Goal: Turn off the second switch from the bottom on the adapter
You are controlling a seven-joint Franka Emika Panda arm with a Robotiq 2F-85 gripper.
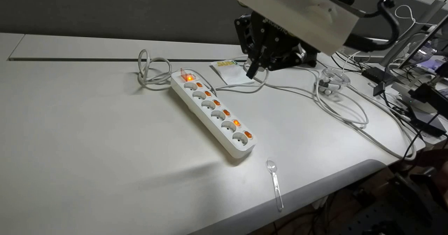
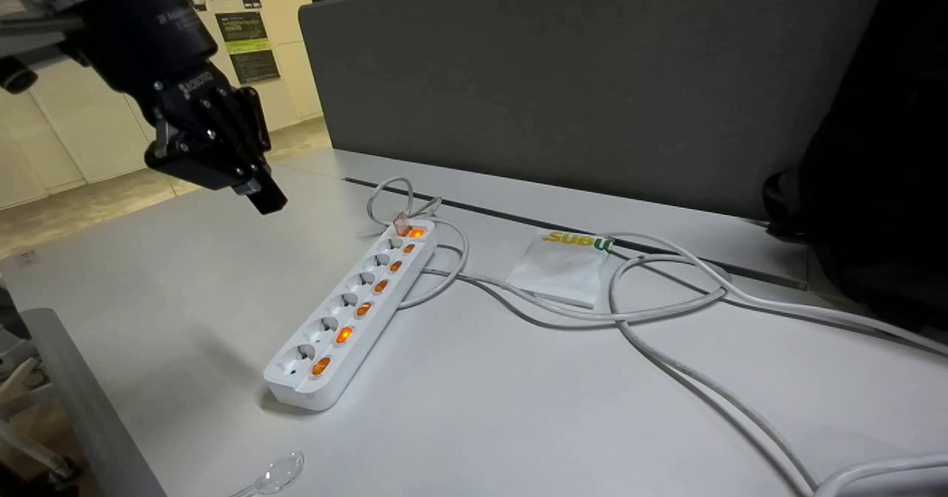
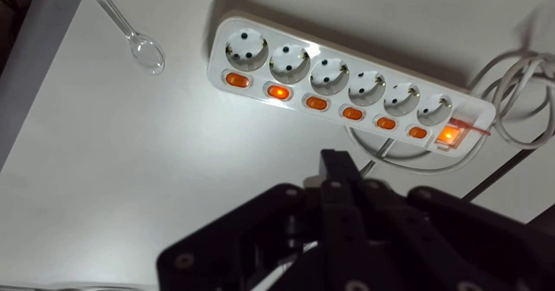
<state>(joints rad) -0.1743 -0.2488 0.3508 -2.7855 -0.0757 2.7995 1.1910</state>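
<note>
Presently, the gripper [image 3: 341, 163], lower right in the wrist view, stands fully closed, clear of the strip [image 3: 334, 101] at upper right, whose second switch [image 3: 278, 92] from left glows.

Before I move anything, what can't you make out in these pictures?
Second switch from the bottom: rocker tilt too small to judge in any view.
Adapter: underside hidden by its body in every view.
Wall poster: lettering too small and blurred in an exterior view.
White cable: cut off by the right edge in an exterior view.
Black thing: cut off by that same edge.
</note>
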